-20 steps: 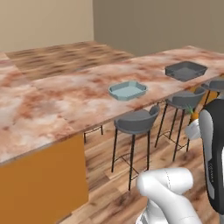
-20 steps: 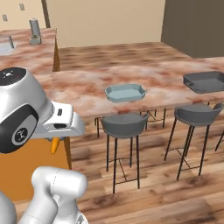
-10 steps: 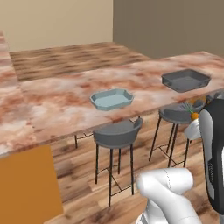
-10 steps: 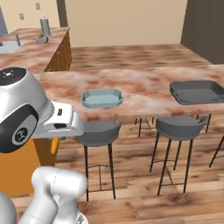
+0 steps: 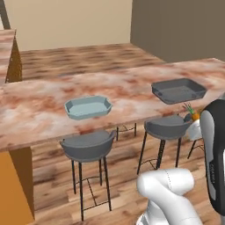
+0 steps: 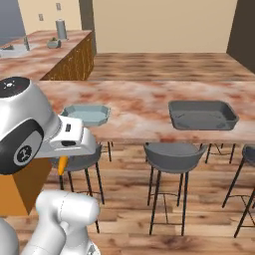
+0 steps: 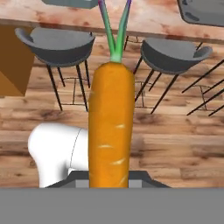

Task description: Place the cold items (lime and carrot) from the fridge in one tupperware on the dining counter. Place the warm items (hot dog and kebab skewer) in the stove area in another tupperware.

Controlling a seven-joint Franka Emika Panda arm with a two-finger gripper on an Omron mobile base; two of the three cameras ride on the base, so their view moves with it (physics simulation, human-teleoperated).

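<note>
End effector [image 7: 111,183] closed on the carrot [image 7: 111,131], short of the tabletop [image 6: 144,107]; both containers, pale [image 6: 87,114] and dark [image 6: 201,114], apparently empty; nothing delivered.

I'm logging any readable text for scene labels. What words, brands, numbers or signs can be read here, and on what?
None can be read: the carrot, the light blue tupperware, the dark grey tupperware, the dining counter and the stools carry no lettering.
</note>
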